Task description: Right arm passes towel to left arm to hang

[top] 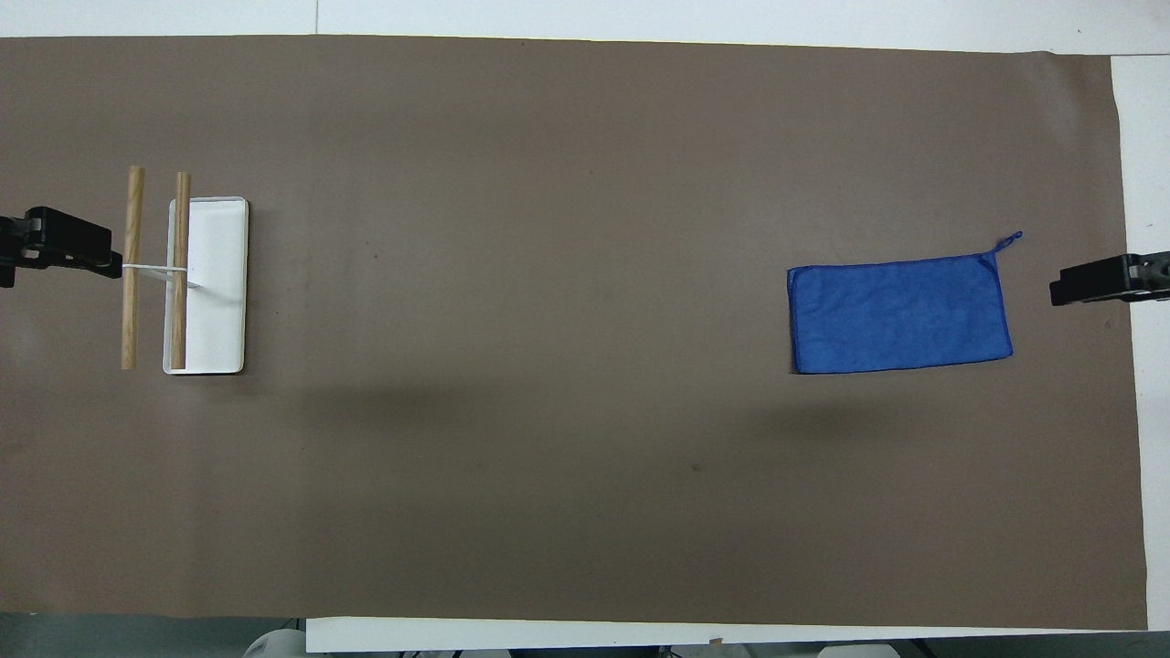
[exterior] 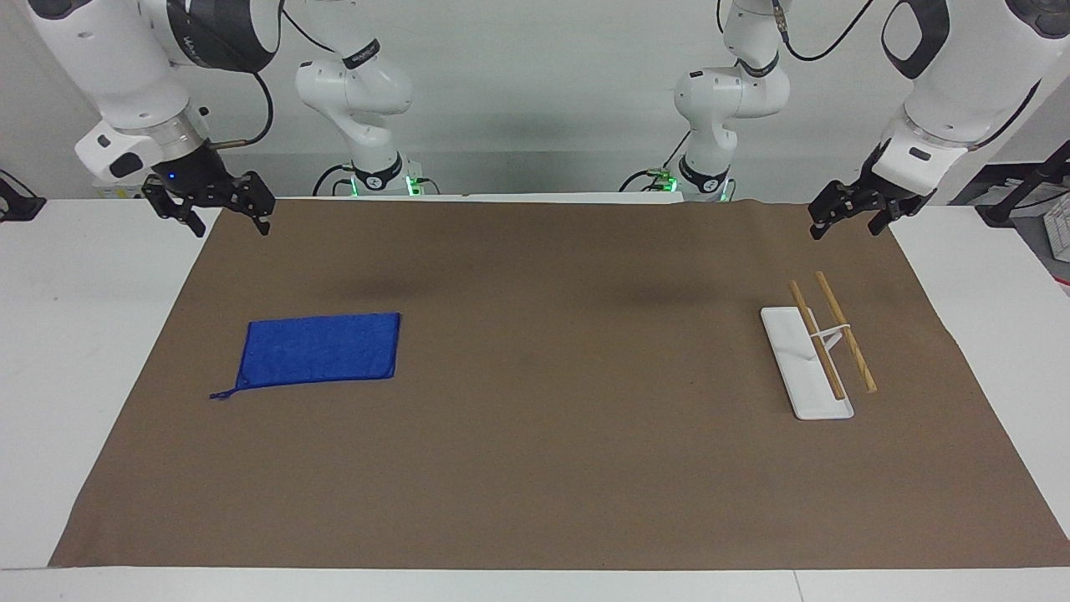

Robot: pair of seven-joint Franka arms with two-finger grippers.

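Here, towel (exterior: pixel 320 349) lying flat and spread out on brown mat (exterior: pixel 535 468), toward the right arm's end of the table, untouched. Short loop tail at one corner, trailing off the corner farthest from the robots and pointing toward the table's end. Bright blue, rectangular, long edges running along the table's length.

Right gripper (exterior: pixel 224 219) up in the air over the mat's edge at that same end, well apart from the towel; small blue light showing on its body. Fingers spread wide, nothing between them. Right arm (exterior: pixel 125 75) waiting.

Left gripper (exterior: pixel 846 222) likewise up in the air over the mat's edge at the left arm's end of the table. Fingers spread, nothing held. Left arm (exterior: pixel 961 84) waiting too.

Toward the left arm's end, white rack (exterior: pixel 794 359) standing on the mat: flat white base with a thin white stand carrying two wooden rails (exterior: pixel 846 332) side by side, both bare. Rack and towel well apart, with an open stretch of mat between them.

At the robots' edge of the table, two smaller white arms (exterior: pixel 359 92) with green-lit bases, standing upright.
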